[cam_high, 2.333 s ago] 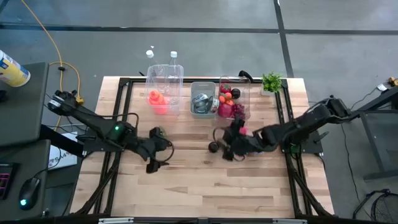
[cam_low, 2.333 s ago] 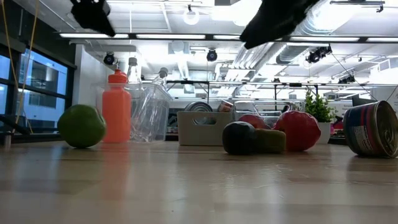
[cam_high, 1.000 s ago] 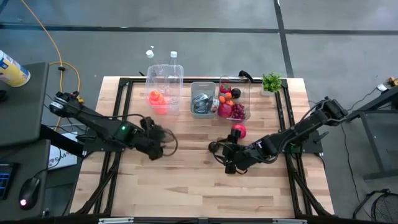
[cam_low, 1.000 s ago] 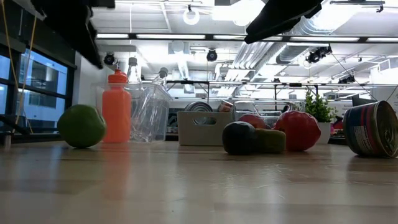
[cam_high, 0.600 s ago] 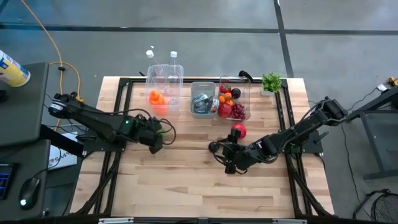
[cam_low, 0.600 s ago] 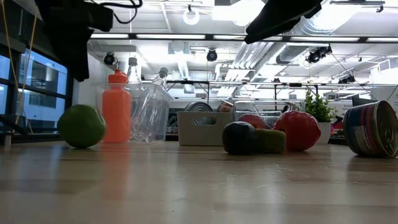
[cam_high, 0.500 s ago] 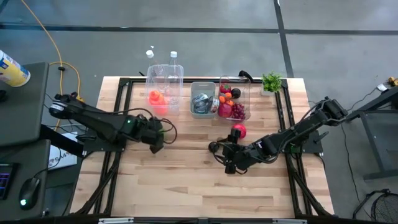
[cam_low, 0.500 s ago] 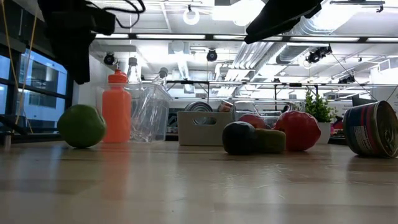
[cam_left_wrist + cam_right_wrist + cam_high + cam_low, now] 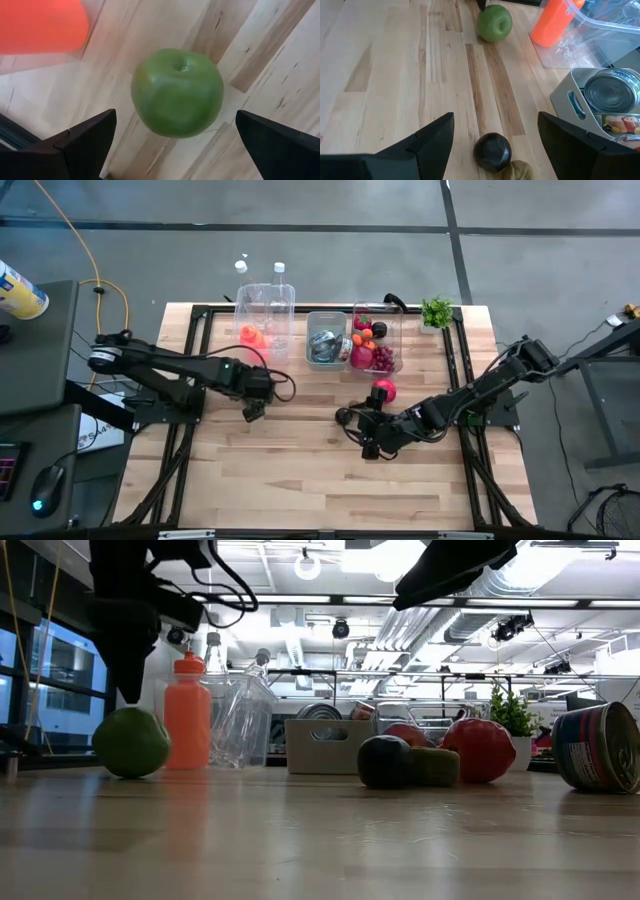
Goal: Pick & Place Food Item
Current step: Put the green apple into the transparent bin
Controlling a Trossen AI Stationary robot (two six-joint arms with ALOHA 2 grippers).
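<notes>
Wooden tabletop [image 9: 300, 470] carries your green apple [image 9: 177, 92], lying untouched directly beneath the left claw [image 9: 170, 142], whose fingers are spread wide. You've lined up; grasping, lifting and placing remain. Right claw [image 9: 495, 150] waits, empty.

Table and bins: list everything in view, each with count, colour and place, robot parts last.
Apple: one, green, table's left, under left pincer.
Bottle: one, orange, in clear bin at the back.
Clear bin: one, back left.
Grey bin: one, back middle, holds cans.
Fruit bin: one, clear, back right, red and dark fruit.
Red fruit: one, table, before fruit bin.
Dark ball: one, black, centre.
Can: one, blue label, on its side.
Plant: one, green, back right corner.
Left pincer: open, over apple.
Right pincer: open, above dark ball.
</notes>
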